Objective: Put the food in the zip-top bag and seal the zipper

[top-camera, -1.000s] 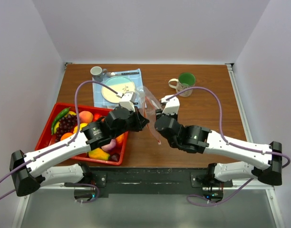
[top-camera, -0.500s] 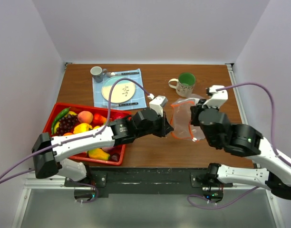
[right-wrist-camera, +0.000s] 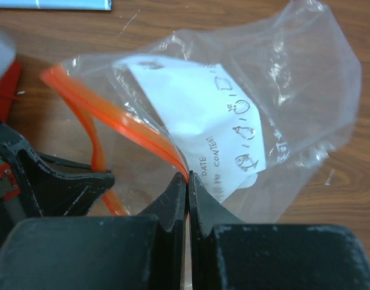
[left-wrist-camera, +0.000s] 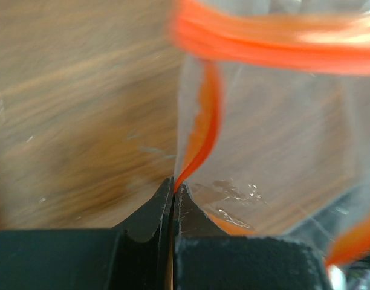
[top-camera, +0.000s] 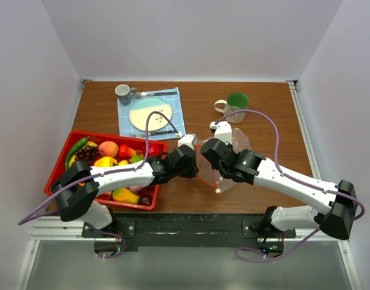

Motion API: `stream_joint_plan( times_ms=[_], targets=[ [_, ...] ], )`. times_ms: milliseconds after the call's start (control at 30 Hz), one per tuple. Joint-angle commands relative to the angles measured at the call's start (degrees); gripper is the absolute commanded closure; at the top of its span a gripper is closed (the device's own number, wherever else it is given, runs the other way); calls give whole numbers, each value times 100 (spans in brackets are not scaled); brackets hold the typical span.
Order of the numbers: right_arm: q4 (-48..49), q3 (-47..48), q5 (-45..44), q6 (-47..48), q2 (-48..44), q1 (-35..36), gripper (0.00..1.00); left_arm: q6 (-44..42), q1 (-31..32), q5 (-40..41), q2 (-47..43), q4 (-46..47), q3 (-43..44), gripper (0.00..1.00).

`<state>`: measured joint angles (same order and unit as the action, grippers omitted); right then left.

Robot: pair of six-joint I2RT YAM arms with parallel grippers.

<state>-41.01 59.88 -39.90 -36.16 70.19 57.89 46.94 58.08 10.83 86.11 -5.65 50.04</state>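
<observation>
1. zip-top bag [top-camera: 238,144]: clear, crinkly plastic film, roughly rectangular, with a white printed label [right-wrist-camera: 197,109] reading "DATE" and "CONTENT". It sits mid-table, right of the red tray and on the near side of the green mug, between the 2 grippers. Its mouth faces left. Wood grain shows through the film.
2. zipper [right-wrist-camera: 121,118]: thin, glossy reddish-orange strip along the mouth. Its 2 lips are bowed apart into a loop.
3. left gripper [left-wrist-camera: 173,184]: matte black fingers, clenched together on 1 lip of the zipper at the left side of the mouth.
4. right gripper [right-wrist-camera: 188,178]: matte black fingers, pinched onto the other lip, just beside the label.
5. red tray [top-camera: 58,166]: rectangular, low-walled plastic, at the near left of the table. It holds the food [top-camera: 106,160], smooth moulded pieces:
   - 1 green chilli [top-camera: 78,145]
   - 1 bunch of purple grapes [top-camera: 85,157]
   - 1 peach [top-camera: 109,148]
   - 1 yellow pepper [top-camera: 104,162]
   - 1 red pepper [top-camera: 126,150]
   - 1 yellow-orange mango [top-camera: 126,196]
   - other pieces hidden under the left arm
6. blue cloth [top-camera: 126,106]: flat rectangle at far centre-left, bearing 1 round cream plate [top-camera: 150,113]. A small grey cup [top-camera: 122,90] and a spoon [top-camera: 156,93] lie at its far edge.
7. green mug [top-camera: 230,112]: glazed, with a pale patterned outside, a green inside and a handle on the left. It stands far of the bag.
8. table [top-camera: 263,127]: brown wood-grain top.
</observation>
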Motion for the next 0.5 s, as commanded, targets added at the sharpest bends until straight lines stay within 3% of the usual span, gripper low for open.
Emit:
stream_joint_plan(
  times_ms=[0,167,400,467],
  targets=[
    [1051,-90,754,65,-304,-531,100,131,-60,323,-164,284,-310,100],
    [1614,-134,1493,74,-191,-779,100,193,-60,473,-428,152,-451,100],
    [2132,-345,1863,-136,73,-779,100,17,-60,631,-1007,-339,-109,66],
    [2159,-328,1863,-163,117,-779,100,17,-69,605,-1139,-428,-100,61]
  ],
)
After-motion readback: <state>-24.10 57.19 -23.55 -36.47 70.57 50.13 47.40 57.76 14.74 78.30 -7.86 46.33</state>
